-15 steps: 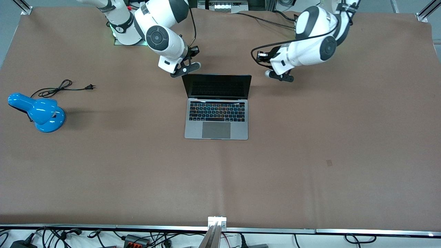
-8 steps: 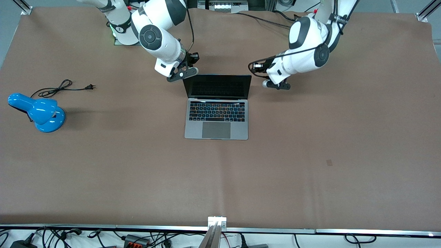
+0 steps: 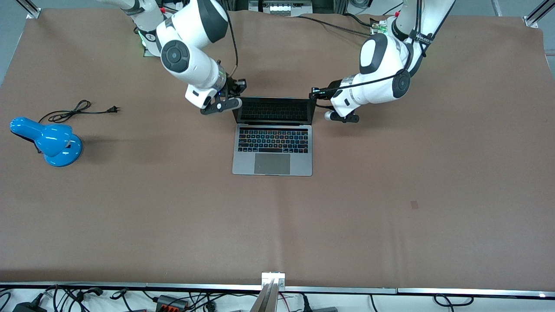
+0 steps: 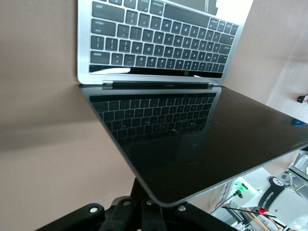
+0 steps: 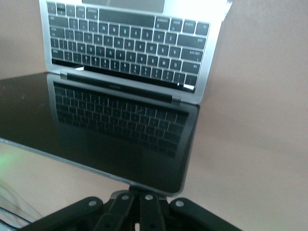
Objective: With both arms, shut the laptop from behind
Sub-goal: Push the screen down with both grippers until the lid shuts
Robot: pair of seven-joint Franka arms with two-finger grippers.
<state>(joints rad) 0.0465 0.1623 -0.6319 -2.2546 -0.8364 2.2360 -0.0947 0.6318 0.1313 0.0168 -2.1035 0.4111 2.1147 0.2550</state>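
Laptop sits open near the middle of the table, its hinge side toward the robots' bases and its trackpad toward the front camera. A brown cloth covers the whole tabletop, with a small dark mark on it toward the left arm's end. A metal rail runs along the table edge nearest the front camera, and loose cables lie below it.

The right arm reaches down from its base to the lid corner toward its own end of the table. The right gripper is at the back of that corner. In the right wrist view its fingers are pressed together, holding nothing, just at the lid's top edge. The left arm bends in the same way toward the lid's corner at its own end. The left gripper is at the back of that corner. In the left wrist view its fingers are also clenched together with nothing between them, tucked under the lid's edge.

The black screen is up, leaning back from the backlit keyboard, whose keys are mirrored in the glass in both wrist views.

A blue desk lamp stands well apart from the laptop, toward the right arm's end of the table. Its black cord lies coiled on the cloth just beside it, farther from the front camera, the plug loose.
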